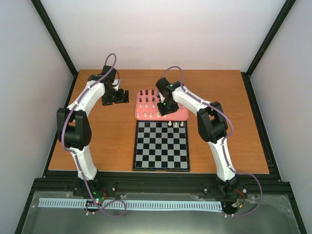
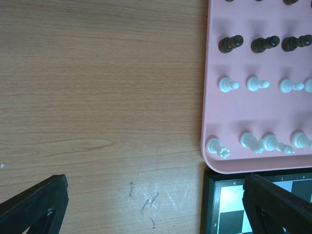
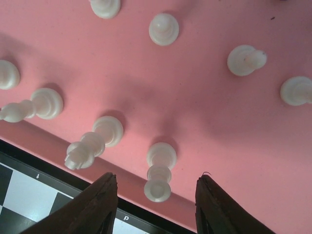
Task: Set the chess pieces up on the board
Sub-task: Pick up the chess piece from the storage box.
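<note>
The board lies at mid-table with three cream-white chess pieces on its far row. Behind it, the pink tray carries rows of dark and white pieces. My right gripper hangs over the tray's near edge. In the right wrist view it is open, its fingers on either side of an upright white piece without touching it. Other white pieces stand nearby on the tray. My left gripper is open over bare wood left of the tray.
The left wrist view shows dark pieces and white pieces in rows on the tray, and the board's corner below it. In the right wrist view the board's black border runs along the tray's near edge. Walls enclose the wooden table.
</note>
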You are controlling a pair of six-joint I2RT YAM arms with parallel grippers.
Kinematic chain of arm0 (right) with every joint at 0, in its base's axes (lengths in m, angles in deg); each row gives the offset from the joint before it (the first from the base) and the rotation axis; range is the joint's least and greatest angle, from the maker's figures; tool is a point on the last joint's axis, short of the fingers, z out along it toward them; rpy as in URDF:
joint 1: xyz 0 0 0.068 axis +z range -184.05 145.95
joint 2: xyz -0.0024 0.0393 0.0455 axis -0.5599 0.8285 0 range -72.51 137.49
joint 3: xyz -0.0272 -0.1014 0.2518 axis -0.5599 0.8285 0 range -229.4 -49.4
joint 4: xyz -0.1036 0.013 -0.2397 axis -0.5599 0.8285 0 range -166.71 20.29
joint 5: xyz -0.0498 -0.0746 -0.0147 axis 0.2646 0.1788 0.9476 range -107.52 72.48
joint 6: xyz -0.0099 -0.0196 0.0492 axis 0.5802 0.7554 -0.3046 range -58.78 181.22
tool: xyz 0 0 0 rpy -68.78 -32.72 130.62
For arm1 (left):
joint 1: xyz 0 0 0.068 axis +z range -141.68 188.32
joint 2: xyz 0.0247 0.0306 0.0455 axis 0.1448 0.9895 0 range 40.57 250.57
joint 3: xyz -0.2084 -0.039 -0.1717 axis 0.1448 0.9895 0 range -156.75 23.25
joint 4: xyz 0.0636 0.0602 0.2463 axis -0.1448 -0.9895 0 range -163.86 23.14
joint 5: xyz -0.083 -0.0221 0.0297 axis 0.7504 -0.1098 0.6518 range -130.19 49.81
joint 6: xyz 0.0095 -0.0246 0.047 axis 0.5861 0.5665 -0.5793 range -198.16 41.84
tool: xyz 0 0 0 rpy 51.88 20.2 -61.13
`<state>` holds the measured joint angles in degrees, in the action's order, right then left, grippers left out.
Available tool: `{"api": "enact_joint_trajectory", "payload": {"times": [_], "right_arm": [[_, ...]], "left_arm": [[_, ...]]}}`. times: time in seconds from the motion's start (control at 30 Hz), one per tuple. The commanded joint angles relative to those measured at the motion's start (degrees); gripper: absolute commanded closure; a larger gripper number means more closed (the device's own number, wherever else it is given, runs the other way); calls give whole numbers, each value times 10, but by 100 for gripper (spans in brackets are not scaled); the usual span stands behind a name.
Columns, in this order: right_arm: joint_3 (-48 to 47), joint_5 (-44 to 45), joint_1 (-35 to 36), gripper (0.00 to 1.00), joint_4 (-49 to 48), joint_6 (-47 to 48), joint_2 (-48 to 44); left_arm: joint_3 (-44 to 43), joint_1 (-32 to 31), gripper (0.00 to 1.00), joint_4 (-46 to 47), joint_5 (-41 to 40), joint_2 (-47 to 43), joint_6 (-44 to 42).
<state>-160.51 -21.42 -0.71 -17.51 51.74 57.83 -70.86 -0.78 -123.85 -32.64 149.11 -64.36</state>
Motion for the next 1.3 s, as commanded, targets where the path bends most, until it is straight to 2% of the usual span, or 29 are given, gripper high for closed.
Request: {"api": "enact_joint_trajectory", "payload": {"times": [0.0,0.37,0.47,0.6,0.73,0.9,1.27], "right_arm": [[-23,-2,-5,56,6,-5,15],[-46,-8,-10,63,11,-7,43],[-51,-5,-11,69,12,-8,47],[-54,-4,-11,70,11,-6,48],[-57,-3,-10,85,13,-6,49],[-54,-7,-11,96,16,-4,45],[-43,-22,-1,97,37,6,-28]], "left_arm": [[-9,1,0,0,7,-6,3],[-11,0,0,-1,4,-1,1],[-11,1,0,0,4,1,1],[-13,1,0,-1,5,3,1],[-13,0,0,-1,5,2,1],[-11,0,0,-1,5,1,2],[-8,1,0,1,7,-2,2]]}}
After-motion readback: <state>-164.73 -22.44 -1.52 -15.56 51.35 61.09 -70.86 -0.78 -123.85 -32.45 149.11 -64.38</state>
